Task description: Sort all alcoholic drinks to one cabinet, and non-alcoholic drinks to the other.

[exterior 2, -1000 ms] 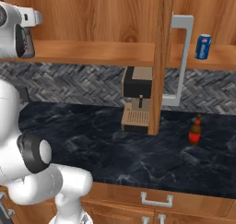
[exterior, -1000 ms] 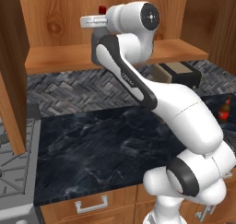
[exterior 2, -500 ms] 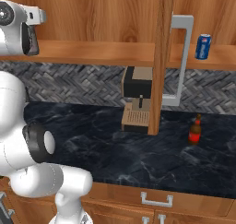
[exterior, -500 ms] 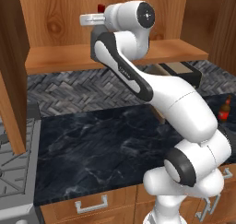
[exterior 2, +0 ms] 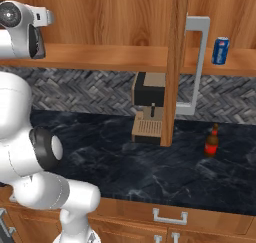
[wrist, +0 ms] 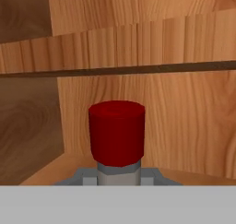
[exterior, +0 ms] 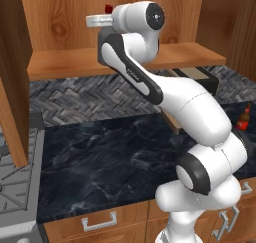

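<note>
My gripper (exterior: 95,21) is high inside the left cabinet, over its wooden shelf (exterior: 65,62). The liquor bottle's red cap (exterior: 108,8) shows just above the hand. In the hand view the red cap (wrist: 116,132) sits centred and very close, so the gripper appears shut on the bottle; the fingertips show on both sides of its neck. A blue soda can (exterior 2: 220,50) stands on the right cabinet's shelf. A brown beer bottle (exterior 2: 212,141) with a red label stands upright on the dark counter, right of the open door. The cola bottle is out of view.
A coffee machine (exterior 2: 149,107) stands at the back of the counter under the cabinets. An open cabinet door (exterior 2: 176,62) with a grey handle (exterior 2: 197,62) juts out edge-on between the two shelves. A stove (exterior: 12,187) borders the counter on the left.
The hand has edged a little deeper into the left cabinet, and the elbow has swung with it. The can and the beer bottle have not moved.
</note>
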Controlling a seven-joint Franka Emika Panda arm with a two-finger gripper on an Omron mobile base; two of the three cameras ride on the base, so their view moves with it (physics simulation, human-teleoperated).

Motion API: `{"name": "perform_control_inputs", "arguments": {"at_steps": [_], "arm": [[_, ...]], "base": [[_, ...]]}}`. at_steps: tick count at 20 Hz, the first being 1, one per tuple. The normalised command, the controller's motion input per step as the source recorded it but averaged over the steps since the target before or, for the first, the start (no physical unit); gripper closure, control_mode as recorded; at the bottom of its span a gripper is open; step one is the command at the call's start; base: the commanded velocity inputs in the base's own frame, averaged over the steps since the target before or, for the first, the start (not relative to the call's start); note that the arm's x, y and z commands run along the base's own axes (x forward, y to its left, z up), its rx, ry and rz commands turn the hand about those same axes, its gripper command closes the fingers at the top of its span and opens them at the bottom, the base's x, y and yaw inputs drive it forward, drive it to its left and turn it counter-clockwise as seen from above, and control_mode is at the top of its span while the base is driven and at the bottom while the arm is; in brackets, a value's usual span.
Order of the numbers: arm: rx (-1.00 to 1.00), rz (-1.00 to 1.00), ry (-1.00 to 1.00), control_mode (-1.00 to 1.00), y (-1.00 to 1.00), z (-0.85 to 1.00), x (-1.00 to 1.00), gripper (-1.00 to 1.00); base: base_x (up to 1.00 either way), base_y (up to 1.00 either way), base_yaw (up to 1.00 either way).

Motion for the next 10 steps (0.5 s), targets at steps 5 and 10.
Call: {"name": "perform_control_inputs", "arguments": {"at_steps": [5, 10], "arm": [[0.0, 0.0, 0.0, -1.0, 0.0, -0.02, 0.13, 1.0], [0.0, 0.0, 0.0, -1.0, 0.0, -0.11, 0.18, 1.0]], "base": [[0.0, 0.0, 0.0], [0.0, 0.0, 0.0]]}}
